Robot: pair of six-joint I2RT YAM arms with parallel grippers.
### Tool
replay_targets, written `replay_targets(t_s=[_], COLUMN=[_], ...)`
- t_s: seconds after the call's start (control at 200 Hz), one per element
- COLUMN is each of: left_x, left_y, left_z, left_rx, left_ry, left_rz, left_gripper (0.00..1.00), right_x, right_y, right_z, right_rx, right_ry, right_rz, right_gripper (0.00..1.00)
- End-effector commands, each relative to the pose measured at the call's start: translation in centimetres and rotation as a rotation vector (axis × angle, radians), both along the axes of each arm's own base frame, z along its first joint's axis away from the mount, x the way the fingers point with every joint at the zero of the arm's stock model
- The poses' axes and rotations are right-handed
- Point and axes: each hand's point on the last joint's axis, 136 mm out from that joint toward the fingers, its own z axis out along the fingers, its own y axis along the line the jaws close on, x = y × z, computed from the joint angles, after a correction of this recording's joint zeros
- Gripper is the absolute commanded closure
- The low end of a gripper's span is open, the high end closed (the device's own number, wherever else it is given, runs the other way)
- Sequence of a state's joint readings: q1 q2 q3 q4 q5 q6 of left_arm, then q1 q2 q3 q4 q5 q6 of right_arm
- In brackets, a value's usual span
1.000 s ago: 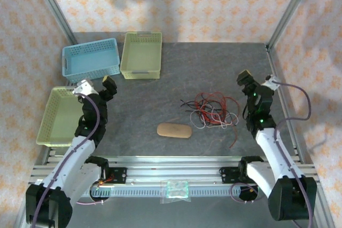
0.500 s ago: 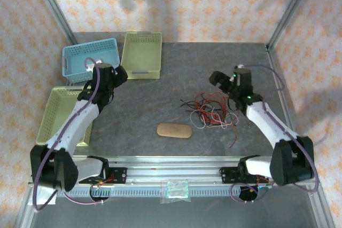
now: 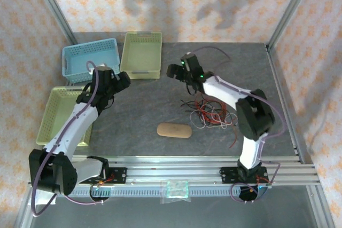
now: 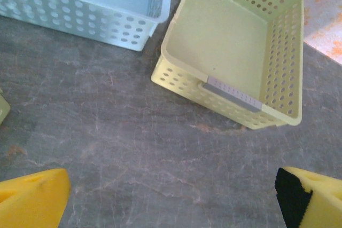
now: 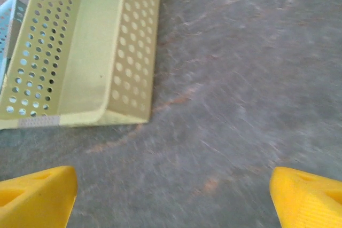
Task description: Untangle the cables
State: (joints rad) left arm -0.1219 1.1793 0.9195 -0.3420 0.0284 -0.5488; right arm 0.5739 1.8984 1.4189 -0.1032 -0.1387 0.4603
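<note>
The cables [image 3: 211,109] lie in a loose tangle of thin red, black and pale wires on the grey table, right of centre. My right gripper [image 3: 173,71] hovers beyond the tangle's far left, its arm stretched across above the wires. It is open: in the right wrist view the right gripper [image 5: 171,198] has yellow fingertips [image 5: 35,196] far apart over bare table. My left gripper [image 3: 122,81] is at the left, near the baskets, far from the cables. In the left wrist view the left gripper [image 4: 173,201] is wide open with nothing between its fingers [image 4: 32,198].
A blue basket [image 3: 90,73] and a yellow-green basket [image 3: 140,73] stand at the back left; they also appear as the blue basket [image 4: 80,20] and the yellow-green basket [image 4: 278,52] [image 5: 133,52]. Another yellow-green basket [image 3: 56,116] sits at the left edge. A tan oval pad [image 3: 174,130] lies near the front.
My right arm has swung from the right side leftward and across the tangle to the back middle. My left arm first reached out toward the baskets, then shifted slightly right.
</note>
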Motion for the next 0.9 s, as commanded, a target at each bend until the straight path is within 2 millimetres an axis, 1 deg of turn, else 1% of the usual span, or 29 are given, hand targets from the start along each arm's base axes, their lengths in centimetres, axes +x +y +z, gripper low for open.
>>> replay_targets(t_s=[0.0,0.08,0.16,0.27,0.36,0.441,0.571,0.696,0.786,0.896], left_x=[-0.5,-0.4,-0.1,0.4,1.0,1.6,2.5,3.3,4.0,4.8], left_y=[-0.9,-1.1,-1.0,-0.6,-0.5,0.0,0.9,1.6,2.2,2.5], left_z=[-0.7,-0.8,-0.3,0.5,1.0,1.1,0.5,-0.3,-0.9,-1.3], left_rx=[-0.069,-0.167,-0.263,-0.354,-0.392,-0.398,-0.396,-0.363,-0.336,-0.317], left_ry=[-0.002,-0.041,-0.097,-0.167,-0.211,-0.225,-0.212,-0.190,-0.166,-0.147], left_rz=[-0.065,-0.086,-0.091,-0.096,-0.111,-0.102,-0.088,-0.068,-0.053,-0.051], left_gripper=[0.01,0.01,0.00,0.00,0.01,0.01,0.01,0.01,0.00,0.01], right_x=[1.9,3.2,4.6,6.4,7.8,8.9,10.1,10.6,10.9,11.1], right_y=[2.5,4.0,5.0,5.6,5.8,5.9,6.2,6.5,6.8,7.1], right_z=[0.4,-0.3,-1.1,-2.0,-2.7,-3.4,-4.3,-5.6,-5.9,-5.7], right_rx=[-0.006,-0.024,-0.028,-0.049,-0.079,-0.117,-0.165,-0.181,-0.183,-0.183], right_ry=[-0.018,-0.004,0.007,0.008,-0.009,-0.018,-0.027,-0.024,-0.026,-0.033], right_rz=[-0.004,-0.010,-0.024,-0.058,-0.075,-0.087,-0.092,-0.081,-0.073,-0.062], right_gripper=[0.07,0.11,0.14,0.20,0.25,0.28,0.33,0.42,0.48,0.58])
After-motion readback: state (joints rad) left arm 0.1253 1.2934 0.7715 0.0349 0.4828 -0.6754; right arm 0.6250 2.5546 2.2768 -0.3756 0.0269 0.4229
